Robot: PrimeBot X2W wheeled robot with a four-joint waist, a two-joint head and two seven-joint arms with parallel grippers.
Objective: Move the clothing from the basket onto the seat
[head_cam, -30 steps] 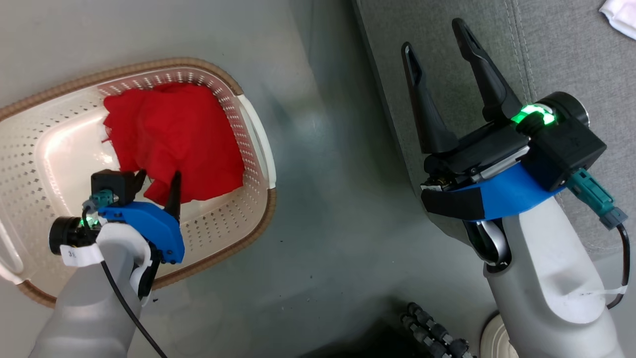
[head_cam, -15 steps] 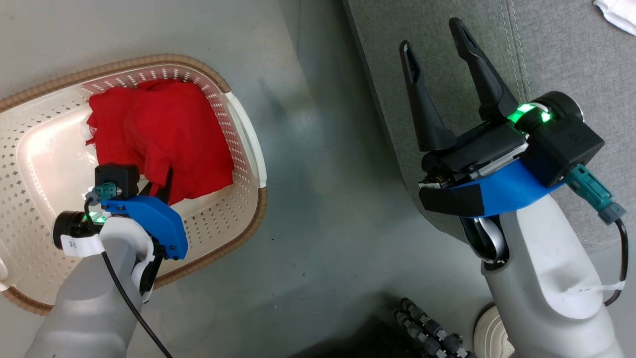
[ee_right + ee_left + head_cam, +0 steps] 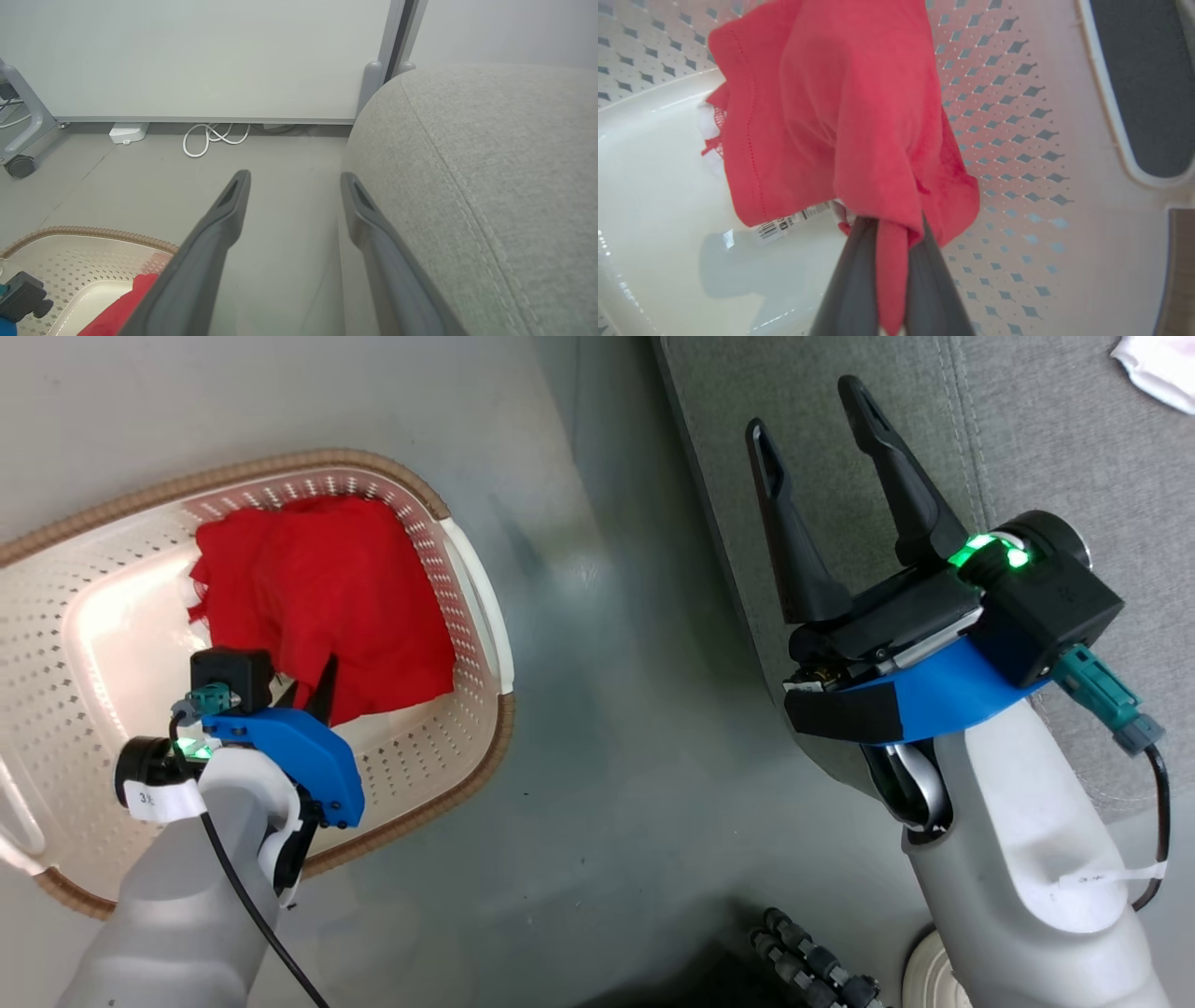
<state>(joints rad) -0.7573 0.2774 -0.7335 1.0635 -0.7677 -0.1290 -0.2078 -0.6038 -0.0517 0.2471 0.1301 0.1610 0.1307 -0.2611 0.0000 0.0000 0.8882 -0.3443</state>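
Left wrist view: the left gripper [image 3: 896, 224] is clamped on a fold of the red clothing [image 3: 840, 116], which bunches inside the basket [image 3: 1017, 140] against its perforated wall. A white scrap at its edge is perhaps another garment. Head view has the right gripper [image 3: 808, 406], its 2 fingers spread and empty, beside the edge of the grey seat [image 3: 1074, 448].

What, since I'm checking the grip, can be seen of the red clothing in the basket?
The clothing is soft, bright red fabric, bunched in a rumpled heap inside the basket against its perforated wall. The left wrist view shows a stitched hem, a scrap of red-and-white lace at one edge and a white barcode label poking out below. The left claw is shut on a fold at the near edge, with a strip pinched between its fingers.
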